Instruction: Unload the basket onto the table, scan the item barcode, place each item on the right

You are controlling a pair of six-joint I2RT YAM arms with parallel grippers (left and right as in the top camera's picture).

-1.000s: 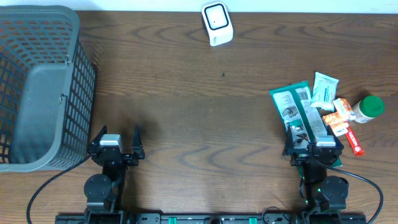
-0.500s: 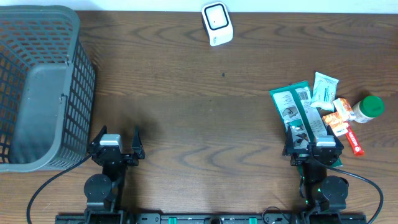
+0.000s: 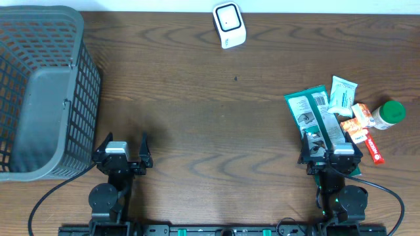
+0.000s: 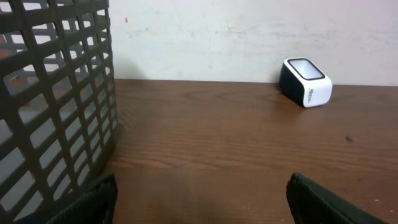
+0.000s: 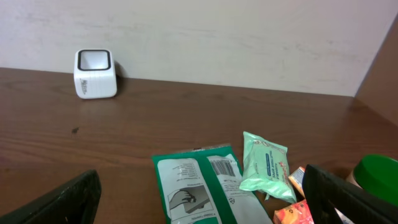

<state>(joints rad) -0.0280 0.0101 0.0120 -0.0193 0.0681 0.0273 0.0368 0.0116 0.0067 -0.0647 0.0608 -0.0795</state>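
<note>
Nothing has budged since a second ago; left gripper point(image 3: 125, 140) sits wide open beside the basket point(image 3: 39, 85); right gripper point(image 3: 330, 141) gapes open over the green packet point(image 3: 312, 111); scanner point(image 3: 229, 25) stands at the table's far edge.

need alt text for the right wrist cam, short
A green-and-white pouch lies barcode-up on the brown table just ahead of the open right gripper, with a mint packet, an orange packet and a green cap to its right. A white scanner sits far left near the wall.
</note>
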